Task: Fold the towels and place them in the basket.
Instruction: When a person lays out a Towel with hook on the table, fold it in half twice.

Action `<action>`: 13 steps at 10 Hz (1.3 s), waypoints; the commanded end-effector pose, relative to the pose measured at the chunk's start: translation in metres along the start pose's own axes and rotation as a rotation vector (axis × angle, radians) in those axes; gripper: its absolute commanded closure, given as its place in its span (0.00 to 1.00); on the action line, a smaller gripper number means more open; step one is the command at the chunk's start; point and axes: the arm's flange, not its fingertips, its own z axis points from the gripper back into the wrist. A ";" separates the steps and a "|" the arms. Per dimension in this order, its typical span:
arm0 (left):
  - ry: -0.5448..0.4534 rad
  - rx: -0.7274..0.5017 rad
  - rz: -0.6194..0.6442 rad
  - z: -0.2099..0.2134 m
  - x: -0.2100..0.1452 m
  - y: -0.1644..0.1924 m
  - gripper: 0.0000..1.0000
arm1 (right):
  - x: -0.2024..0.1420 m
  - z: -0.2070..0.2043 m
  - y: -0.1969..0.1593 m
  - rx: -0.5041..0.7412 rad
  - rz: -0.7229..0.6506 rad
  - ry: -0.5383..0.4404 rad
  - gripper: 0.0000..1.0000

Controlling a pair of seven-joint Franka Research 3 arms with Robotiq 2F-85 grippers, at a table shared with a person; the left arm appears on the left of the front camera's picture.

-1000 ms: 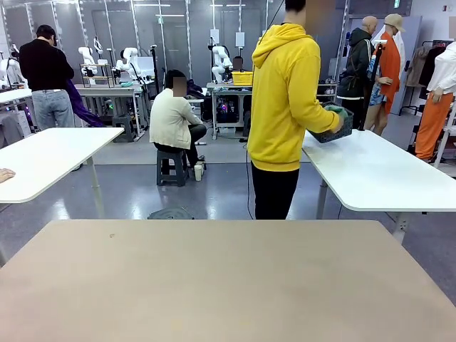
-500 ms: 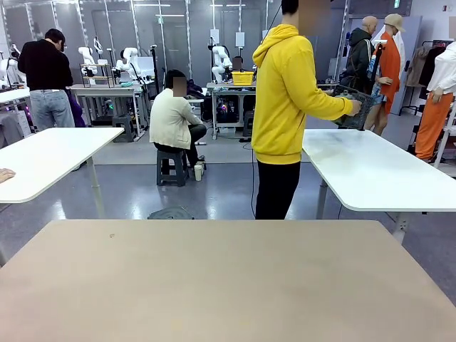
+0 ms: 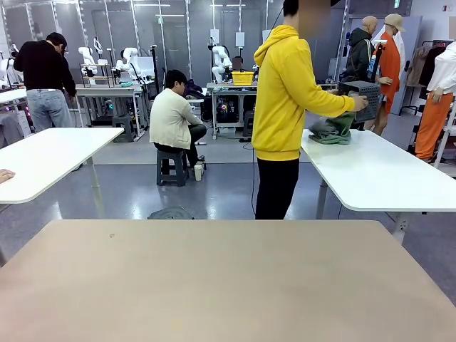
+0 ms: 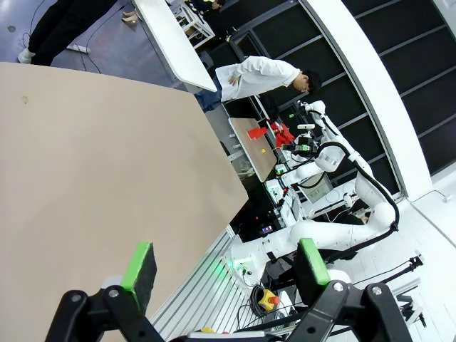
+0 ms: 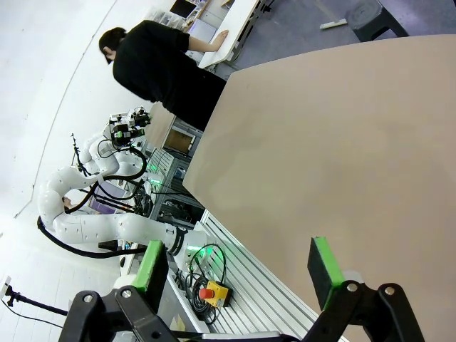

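Tipped up since a moment ago, the basket [image 3: 362,94] spills the towels [image 3: 332,130] onto the far white table [image 3: 377,178].
Left gripper [image 4: 226,265] and right gripper [image 5: 236,262] stand with jaws apart, holding nothing.

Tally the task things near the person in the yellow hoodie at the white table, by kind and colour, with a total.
Pale grey-blue terry towel: 1
Sea-green terry towel: 1
Dark grey lattice plastic basket: 1
Total: 3
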 end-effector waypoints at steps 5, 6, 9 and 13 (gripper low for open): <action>0.000 -0.016 -0.005 0.001 0.000 0.000 0.00 | 0.000 0.001 0.000 0.004 0.013 -0.002 0.00; 0.000 -0.016 -0.005 0.001 0.000 0.000 0.00 | 0.000 0.001 0.000 0.004 0.013 -0.002 0.00; 0.000 -0.016 -0.005 0.001 0.000 0.000 0.00 | 0.000 0.001 0.000 0.004 0.013 -0.002 0.00; 0.000 -0.016 -0.005 0.001 0.000 0.000 0.00 | 0.000 0.001 0.000 0.004 0.013 -0.002 0.00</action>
